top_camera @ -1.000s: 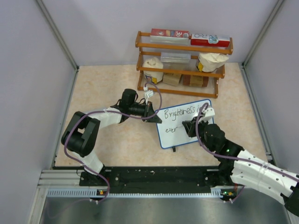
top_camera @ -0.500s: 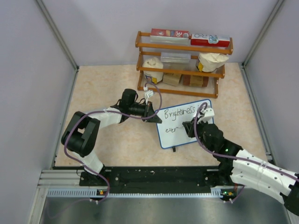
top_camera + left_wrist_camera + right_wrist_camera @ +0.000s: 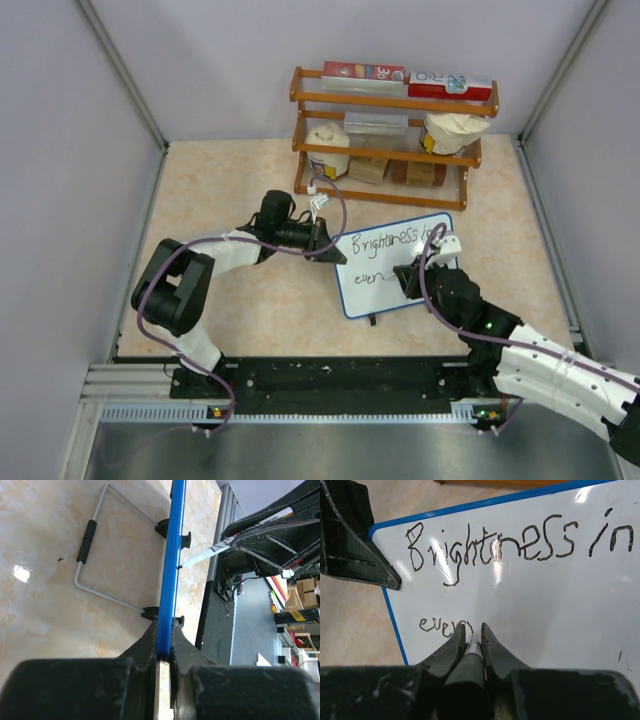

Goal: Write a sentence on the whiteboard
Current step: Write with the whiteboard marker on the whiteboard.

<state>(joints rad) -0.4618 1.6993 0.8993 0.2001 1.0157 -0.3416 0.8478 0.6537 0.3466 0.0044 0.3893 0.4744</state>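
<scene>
The whiteboard (image 3: 395, 285) stands tilted on the table, white with a blue rim (image 3: 170, 580). Its black sentence (image 3: 490, 547) reads "Brightness in" on the top line and "every" (image 3: 442, 625) below. My left gripper (image 3: 325, 243) is shut on the board's left edge, also seen in the left wrist view (image 3: 164, 652). My right gripper (image 3: 472, 632) is shut on a marker (image 3: 470, 672) with its tip on the board just right of "every". The marker also shows in the left wrist view (image 3: 207, 555), tip touching the board face.
A wooden rack (image 3: 385, 135) with boxes and bags stands behind the board. The board's wire stand (image 3: 95, 550) rests on the table behind it. Grey walls enclose three sides; the black base rail (image 3: 330, 385) runs along the near edge.
The right gripper has shifted slightly right along the lower line, and the lettering there has grown by a stroke. The left arm and board have not moved.
</scene>
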